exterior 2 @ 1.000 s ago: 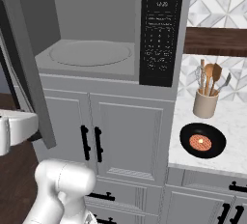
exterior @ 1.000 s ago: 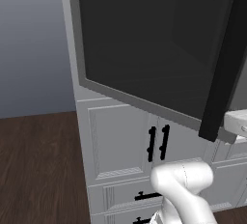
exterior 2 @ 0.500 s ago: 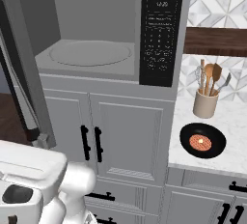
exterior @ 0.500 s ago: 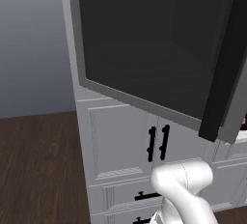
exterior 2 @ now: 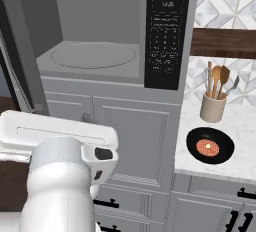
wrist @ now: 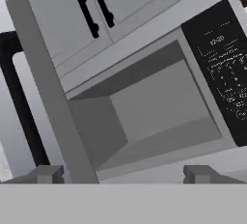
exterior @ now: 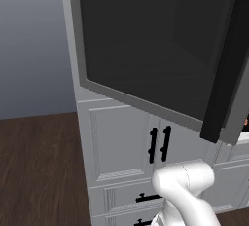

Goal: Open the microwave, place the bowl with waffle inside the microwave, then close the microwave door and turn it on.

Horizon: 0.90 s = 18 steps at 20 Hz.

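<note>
Your claw, fingers spread and empty, faces the open microwave; the bowl with waffle sits lower right on the worktop.

Pulled back off the open microwave door and swung low, clear of its handle; gripper now spread, facing the microwave cavity ahead.

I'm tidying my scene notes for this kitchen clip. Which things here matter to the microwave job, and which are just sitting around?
Part of the job:
microwave, open, turntable bare
microwave door, swung wide
bowl with waffle, on the counter
gripper, fingers apart, nothing between them

Just lying about:
utensil crock with wooden spoons
white cabinet doors
</note>
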{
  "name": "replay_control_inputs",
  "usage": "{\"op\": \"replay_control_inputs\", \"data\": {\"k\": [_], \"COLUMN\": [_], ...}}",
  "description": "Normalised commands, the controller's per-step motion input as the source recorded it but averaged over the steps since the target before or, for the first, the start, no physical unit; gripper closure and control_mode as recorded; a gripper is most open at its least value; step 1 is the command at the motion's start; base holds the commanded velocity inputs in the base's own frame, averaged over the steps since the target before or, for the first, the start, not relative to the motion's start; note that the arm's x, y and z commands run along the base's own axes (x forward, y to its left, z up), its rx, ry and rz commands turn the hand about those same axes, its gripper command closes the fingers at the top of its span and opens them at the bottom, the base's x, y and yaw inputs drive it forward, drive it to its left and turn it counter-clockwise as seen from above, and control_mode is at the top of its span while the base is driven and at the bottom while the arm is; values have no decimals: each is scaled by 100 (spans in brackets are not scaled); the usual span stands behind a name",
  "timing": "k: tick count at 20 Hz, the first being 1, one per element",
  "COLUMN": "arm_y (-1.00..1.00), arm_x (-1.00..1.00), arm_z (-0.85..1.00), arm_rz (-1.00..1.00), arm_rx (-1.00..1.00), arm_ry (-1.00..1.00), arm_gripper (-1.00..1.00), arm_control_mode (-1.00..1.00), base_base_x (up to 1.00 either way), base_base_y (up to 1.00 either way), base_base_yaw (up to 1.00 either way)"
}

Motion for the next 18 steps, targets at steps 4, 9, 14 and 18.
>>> {"op": "replay_control_inputs", "data": {"k": [4, 9, 14, 18], "arm_y": [0, 0, 6, 27], "arm_x": [80, 61, 41, 47], "arm_z": [-22, -6, 0, -6], "arm_rz": [35, 35, 33, 21], "arm_rx": [9, 11, 7, 0], "arm_ry": [1, 0, 0, 0], "arm_gripper": [-100, -100, -100, -100], "arm_control_mode": [-100, -100, -100, -100], "base_base_x": [0, 0, 0, 0], "base_base_y": [0, 0, 0, 0], "base_base_yaw": [0, 0, 0, 0]}}
